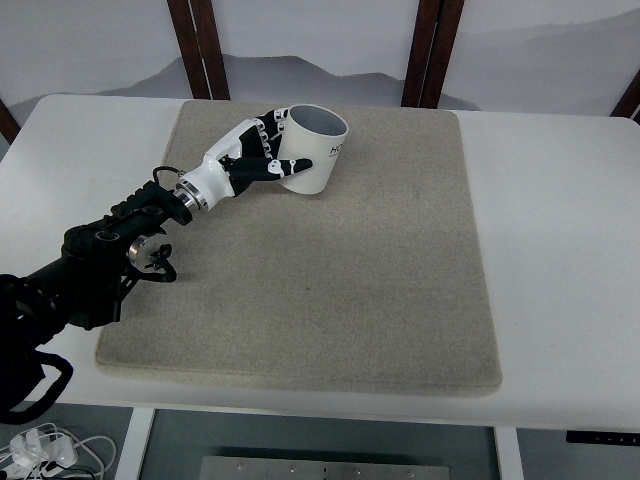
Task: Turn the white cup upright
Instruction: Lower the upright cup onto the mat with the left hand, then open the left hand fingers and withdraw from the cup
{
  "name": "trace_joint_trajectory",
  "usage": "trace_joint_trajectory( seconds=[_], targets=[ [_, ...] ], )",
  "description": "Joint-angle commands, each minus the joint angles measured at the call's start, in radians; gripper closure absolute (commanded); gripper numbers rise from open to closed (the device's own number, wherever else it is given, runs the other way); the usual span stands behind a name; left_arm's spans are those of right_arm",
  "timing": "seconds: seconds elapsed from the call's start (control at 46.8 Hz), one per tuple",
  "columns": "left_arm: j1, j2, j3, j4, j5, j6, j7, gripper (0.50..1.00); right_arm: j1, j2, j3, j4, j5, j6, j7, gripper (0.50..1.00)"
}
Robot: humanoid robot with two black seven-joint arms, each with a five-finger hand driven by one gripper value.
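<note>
A white table (560, 250) fills most of the frame, and 1 beige mat (340, 270) covers its middle. The left hand (255, 152) reaches in from the lower left, its fingers (285, 167) wrapped around the white cup (315, 150), which stands tilted, mouth up, near the mat's upper edge.

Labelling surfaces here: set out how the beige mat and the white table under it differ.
The mat looks beige and fibrous; the table is white and smooth. The mat is smaller, lying inside the table's edges. The mat carries the white cup, gripped by the left hand; the table's visible margin is bare. Both are flat with rounded corners.
</note>
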Motion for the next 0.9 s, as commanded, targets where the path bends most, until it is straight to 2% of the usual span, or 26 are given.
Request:
trace_joint_trajectory(
  seconds=[0.0, 0.043, 0.107, 0.342, 0.384, 0.876],
  targets=[
    [0.001, 0.002, 0.0, 0.0, 0.0, 0.0, 0.0, 0.761, 0.0, 0.0, 0.0, 0.0, 0.0, 0.0, 0.0, 0.548],
    [0.0, 0.002, 0.0, 0.0, 0.0, 0.0, 0.0, 0.748, 0.0, 0.0, 0.0, 0.0, -0.001, 0.0, 0.0, 0.548],
    [0.0, 0.0, -0.001, 0.0, 0.0, 0.0, 0.0, 0.667, 0.0, 0.0, 0.0, 0.0, 0.0, 0.0, 0.0, 0.548],
    [0.0, 0.0, 0.0, 0.0, 0.0, 0.001, 0.0, 0.607, 0.0, 0.0, 0.0, 0.0, 0.0, 0.0, 0.0, 0.548],
    [0.0, 0.0, 0.0, 0.0, 0.0, 0.001, 0.0, 0.579, 0.0, 0.0, 0.0, 0.0, -0.001, 0.0, 0.0, 0.548],
    [0.0, 0.005, 0.0, 0.0, 0.0, 0.0, 0.0, 0.51, 0.0, 0.0, 0.0, 0.0, 0.0, 0.0, 0.0, 0.548]
  ],
)
